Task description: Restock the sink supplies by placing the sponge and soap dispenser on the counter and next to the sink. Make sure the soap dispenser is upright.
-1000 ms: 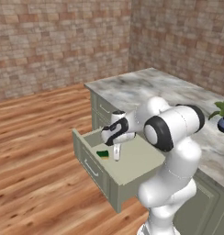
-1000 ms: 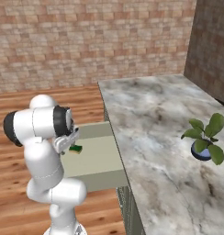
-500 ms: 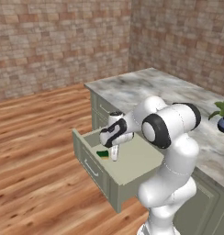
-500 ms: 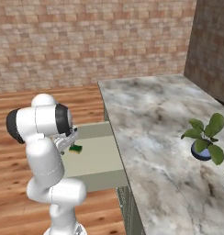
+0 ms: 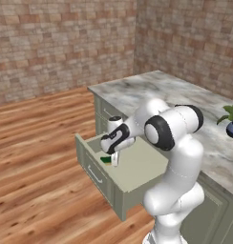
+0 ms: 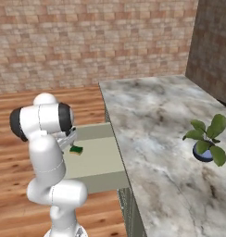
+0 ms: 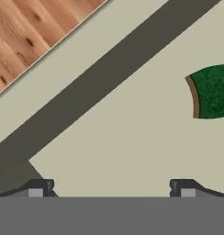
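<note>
hand view looks down into an open drawer (image 7: 132, 137) with a smooth, pale floor. the sponge (image 7: 210, 92) lies flat there, off to one side of the hand (image 7: 111, 188). it is fuzzy green with a thin brownish curved edge; which way its long side runs i cannot tell. the hand is wide open and holds nothing. a veined marble table (image 6: 156, 120) with a potted plant (image 6: 207, 139) is close by.

one sponge (image 7: 214, 91) is seen in one open drawer (image 5: 137, 167). one potted plant (image 6: 206, 141) is counted on one marble island top (image 6: 152, 120).
</note>
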{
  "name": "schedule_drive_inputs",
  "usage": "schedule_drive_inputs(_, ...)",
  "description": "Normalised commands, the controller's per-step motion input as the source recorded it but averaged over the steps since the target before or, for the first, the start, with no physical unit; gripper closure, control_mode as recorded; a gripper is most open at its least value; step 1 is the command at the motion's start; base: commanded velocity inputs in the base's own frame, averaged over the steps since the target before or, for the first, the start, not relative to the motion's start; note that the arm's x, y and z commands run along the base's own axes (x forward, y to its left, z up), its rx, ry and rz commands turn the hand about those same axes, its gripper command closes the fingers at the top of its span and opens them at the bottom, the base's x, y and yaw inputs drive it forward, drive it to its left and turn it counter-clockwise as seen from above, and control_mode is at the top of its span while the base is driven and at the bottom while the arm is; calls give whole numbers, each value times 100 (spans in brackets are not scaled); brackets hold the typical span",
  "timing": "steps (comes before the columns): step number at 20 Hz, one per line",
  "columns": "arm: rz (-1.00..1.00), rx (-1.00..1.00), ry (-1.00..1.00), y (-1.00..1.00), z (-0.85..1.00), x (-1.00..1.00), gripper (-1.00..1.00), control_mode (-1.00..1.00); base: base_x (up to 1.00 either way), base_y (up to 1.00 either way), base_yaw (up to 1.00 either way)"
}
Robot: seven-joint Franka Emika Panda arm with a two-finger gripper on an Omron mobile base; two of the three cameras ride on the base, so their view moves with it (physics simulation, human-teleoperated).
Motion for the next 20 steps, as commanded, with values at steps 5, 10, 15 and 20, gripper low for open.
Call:
schedule_drive_inputs(5, 0, -3, 0, 11, -13, 33, -100, -100, 0, 0, 0)
schedule_drive_inputs(10, 0, -3, 0, 10, -23, 35, -100, -100, 0, 0, 0)
schedule_drive_inputs(15, 1, -2, 0, 4, -29, 30, -100, -100, 0, 0, 0)
schedule_drive_inputs(20, 5, 0, 0, 0, -32, 11, -100, -100, 0, 0, 0)
